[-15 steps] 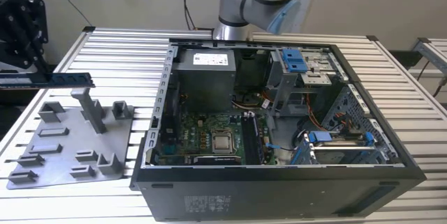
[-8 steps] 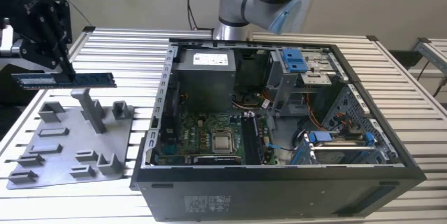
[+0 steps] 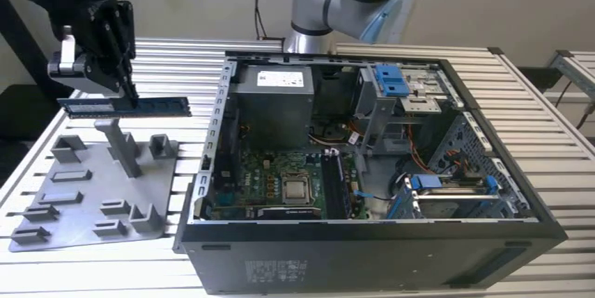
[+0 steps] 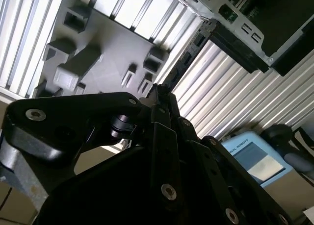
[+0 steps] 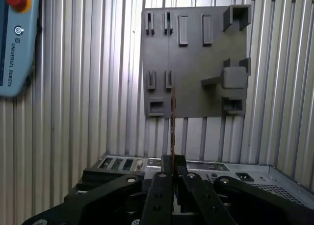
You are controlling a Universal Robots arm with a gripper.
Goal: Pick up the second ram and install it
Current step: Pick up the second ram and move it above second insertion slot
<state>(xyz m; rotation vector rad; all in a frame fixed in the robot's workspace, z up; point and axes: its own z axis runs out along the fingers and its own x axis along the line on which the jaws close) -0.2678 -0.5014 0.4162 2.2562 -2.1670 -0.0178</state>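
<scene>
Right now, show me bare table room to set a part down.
Bare slats run beside the computer case on the exterior view's right, and along the grey tray's near edge. Crowded: the tray's pegs, below the gripper holding the second ram.

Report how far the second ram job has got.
Done: the pick-up. The gripper is shut on the second ram, which hangs level above the grey tray. In hand: the carry; the stick is to the exterior view's left of the open computer case, outside it. Left: the install; the ram is not yet in the motherboard.
</scene>
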